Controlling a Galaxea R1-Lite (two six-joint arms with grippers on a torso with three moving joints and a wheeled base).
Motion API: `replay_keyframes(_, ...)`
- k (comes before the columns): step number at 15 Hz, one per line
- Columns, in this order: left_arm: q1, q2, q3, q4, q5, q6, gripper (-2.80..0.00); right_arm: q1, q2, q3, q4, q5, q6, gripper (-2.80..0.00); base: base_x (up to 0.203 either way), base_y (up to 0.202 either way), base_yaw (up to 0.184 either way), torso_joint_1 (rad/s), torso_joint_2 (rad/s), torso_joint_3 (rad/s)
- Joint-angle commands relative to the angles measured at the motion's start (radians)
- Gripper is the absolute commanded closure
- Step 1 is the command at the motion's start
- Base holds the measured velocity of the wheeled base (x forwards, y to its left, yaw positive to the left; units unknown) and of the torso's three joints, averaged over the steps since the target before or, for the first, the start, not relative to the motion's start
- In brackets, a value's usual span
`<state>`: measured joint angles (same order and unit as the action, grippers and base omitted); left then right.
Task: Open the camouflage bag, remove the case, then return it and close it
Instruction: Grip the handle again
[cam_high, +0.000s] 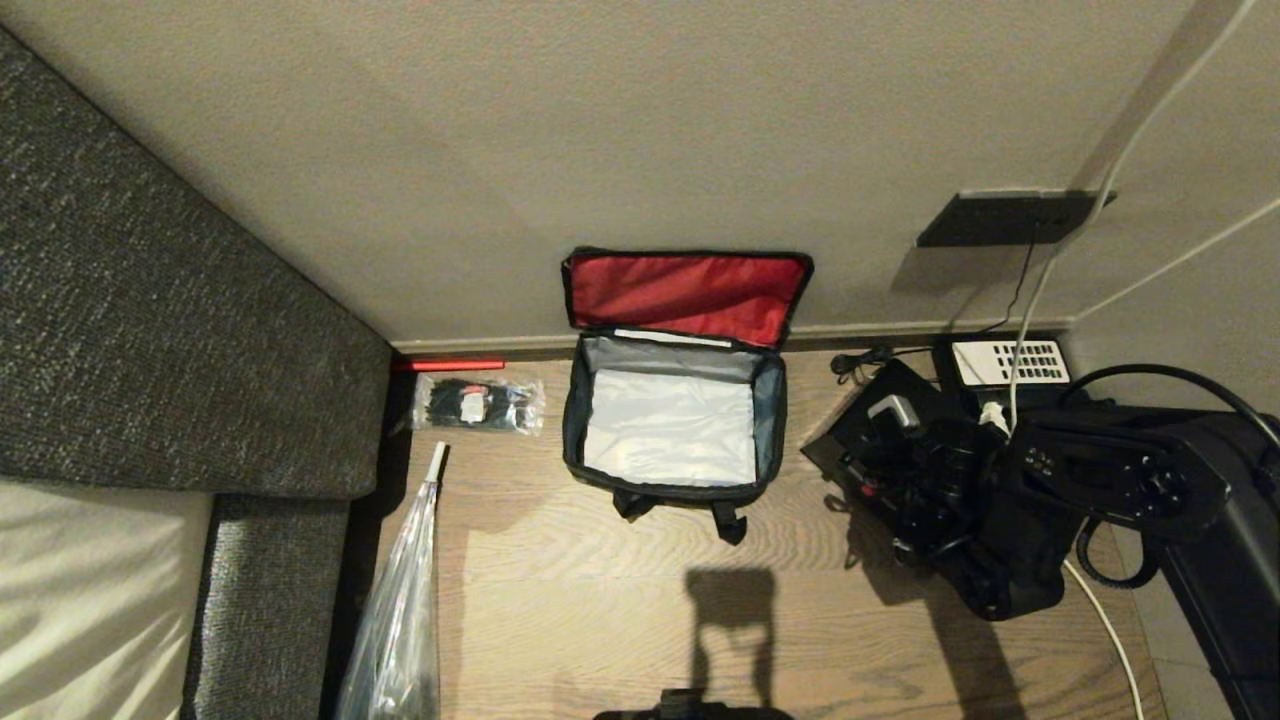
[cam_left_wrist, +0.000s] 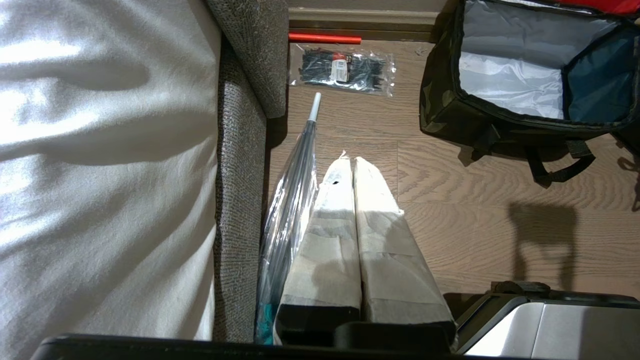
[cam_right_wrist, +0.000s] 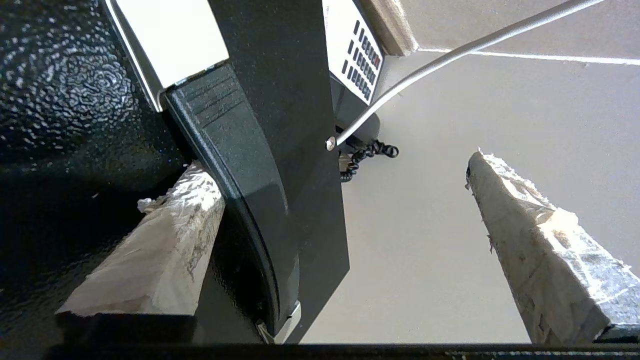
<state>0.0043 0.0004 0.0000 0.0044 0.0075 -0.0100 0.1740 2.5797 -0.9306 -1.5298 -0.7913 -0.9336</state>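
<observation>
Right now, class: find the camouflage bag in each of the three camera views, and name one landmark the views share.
Head view: the camouflage bag stands open at centre, against the wall, red lid up.
Left wrist view: top right corner, partly cut off.
Right wrist view: not in it.
Shared landmark: the packet of black cable ties, on the floor beside the bag in head and left wrist views.

One camouflage bag (cam_high: 672, 430) sits open, well off to the left of the right gripper (cam_right_wrist: 345, 235), and one case (cam_high: 880, 440) lies right at that claw, its handle between the two spread fingers (cam_right_wrist: 540, 250). One telephone (cam_high: 1005, 363) rests just beyond the claw. One packet of cable ties (cam_left_wrist: 342, 70) and one red stick (cam_left_wrist: 325, 38) lie ahead of the left gripper (cam_left_wrist: 350, 165), with one clear plastic umbrella (cam_left_wrist: 290, 200) beside it (two grippers in all).
</observation>
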Motion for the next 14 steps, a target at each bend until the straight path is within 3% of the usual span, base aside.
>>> replay_keyframes(1,0.000,-0.002,0.003,0.000,0.000,-0.001,0.00,0.000,0.030,-0.004,0.000,-0.016,-0.008,-2.80,0.000,0.000,0.000,0.000,0.00,0.000)
replay_keyframes(9,0.000,-0.001,0.003,0.000,0.000,0.000,0.00,-0.047,-0.034,0.065,0.000,-0.006,-0.100,-2.80,0.000,0.000,0.000,0.000,0.00,0.000)
replay_keyframes(11,0.000,-0.002,0.003,0.000,0.000,-0.001,0.00,-0.051,-0.073,0.111,0.000,0.033,-0.114,-2.80,0.000,0.000,0.000,0.000,0.00,0.000)
replay_keyframes(14,0.000,-0.001,0.003,0.000,0.000,-0.001,0.00,-0.051,-0.044,0.071,0.000,0.039,-0.114,-2.80,0.000,0.000,0.000,0.000,0.00,0.000)
